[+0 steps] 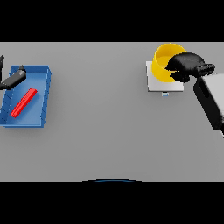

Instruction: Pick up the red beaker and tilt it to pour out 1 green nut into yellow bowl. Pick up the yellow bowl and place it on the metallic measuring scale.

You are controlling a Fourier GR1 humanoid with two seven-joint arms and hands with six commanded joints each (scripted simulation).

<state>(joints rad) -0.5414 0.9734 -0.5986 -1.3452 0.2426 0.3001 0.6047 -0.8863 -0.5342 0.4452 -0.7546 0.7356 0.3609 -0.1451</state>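
Gripping the yellow bowl (162, 61) with curled fingers, the right hand (187, 65) holds it on the scale (153, 84) near the table's (100, 131) far right corner.

The grey table (100, 131) carries a blue tray (43, 94) at left and a metallic scale (153, 85) at right.

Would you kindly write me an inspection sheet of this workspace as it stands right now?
Surface: grey table, flat and even.
Job's things: yellow bowl sits on the metallic measuring scale at the far right; red beaker lies on its side in the blue tray at the left. Green nut: not visible.
Clutter: nothing seen.
Hands: right hand is curled over the bowl's right rim; left hand shows at the left edge over the tray's far corner, holding nothing.
Cables: nothing seen.
Surroundings: nothing seen beyond the table.
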